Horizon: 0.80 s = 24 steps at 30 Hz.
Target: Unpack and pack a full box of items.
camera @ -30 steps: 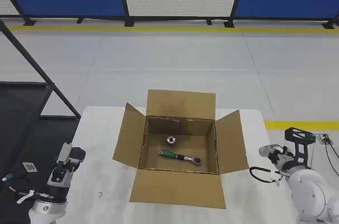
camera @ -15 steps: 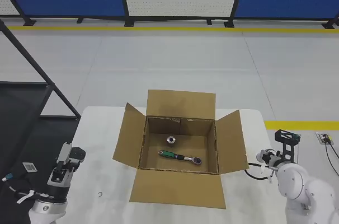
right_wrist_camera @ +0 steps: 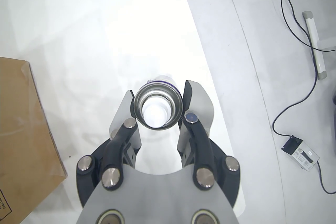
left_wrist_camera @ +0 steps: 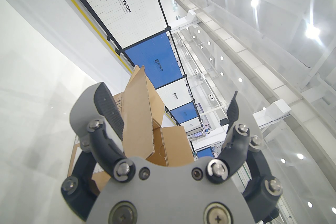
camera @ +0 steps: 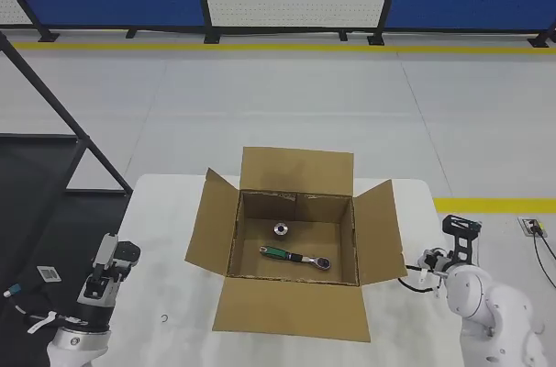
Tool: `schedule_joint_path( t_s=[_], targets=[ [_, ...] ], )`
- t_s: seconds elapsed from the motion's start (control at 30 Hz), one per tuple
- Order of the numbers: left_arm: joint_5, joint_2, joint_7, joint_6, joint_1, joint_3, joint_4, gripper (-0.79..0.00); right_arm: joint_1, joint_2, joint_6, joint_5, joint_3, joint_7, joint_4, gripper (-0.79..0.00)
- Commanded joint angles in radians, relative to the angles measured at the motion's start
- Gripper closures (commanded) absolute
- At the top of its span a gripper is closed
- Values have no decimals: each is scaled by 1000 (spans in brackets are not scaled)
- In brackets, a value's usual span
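- Clamping metal can (right_wrist_camera: pixel 157 107) in right gripper (right_wrist_camera: pixel 158 93) over table (right_wrist_camera: pixel 92 12) beside box (camera: pixel 296 170); likely unpacking set-down.
- Keeping left gripper (left_wrist_camera: pixel 168 96) spread wide, empty, clear of box.

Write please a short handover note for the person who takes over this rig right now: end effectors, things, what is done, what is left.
Now: left end effector is open and empty, left of the box.
Also: right end effector is shut on a metal can, above the table, right of the box.
The box stands open, flaps spread; inside lie a wrench and a round metal part.
Done: can is outside the box.
Left: probably set the can down, then take out the two remaining items; repacking follows.
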Motion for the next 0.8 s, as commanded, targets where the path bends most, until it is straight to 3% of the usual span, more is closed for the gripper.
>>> schedule_joint_path(
  t_s=[0.0,0.03,0.1,0.17,0.37,0.5,0.6,0.67,0.77],
  targets=[
    [0,0,0,0,0,0,0,-785,6,1,0,-6,-4,7,10,0],
    [0,0,0,0,0,0,0,-785,9,1,0,-10,-6,12,15,-3],
    [0,0,0,0,0,0,0,-785,15,1,-2,-11,-10,21,24,-145],
    [0,0,0,0,0,0,0,-785,21,2,-4,-12,-12,30,33,-222],
    [0,0,0,0,0,0,0,-785,28,3,-6,-3,-12,37,50,-311],
    [0,0,0,0,0,0,0,-785,25,5,-8,9,-1,37,35,-437],
    [0,0,0,0,0,0,0,-785,21,8,-4,3,8,41,13,-597],
    [0,0,0,0,0,0,0,-785,17,9,1,-1,18,42,-9,-767],
    [0,0,0,0,0,0,0,-785,9,12,22,-11,43,37,-61,-785]
  ],
)
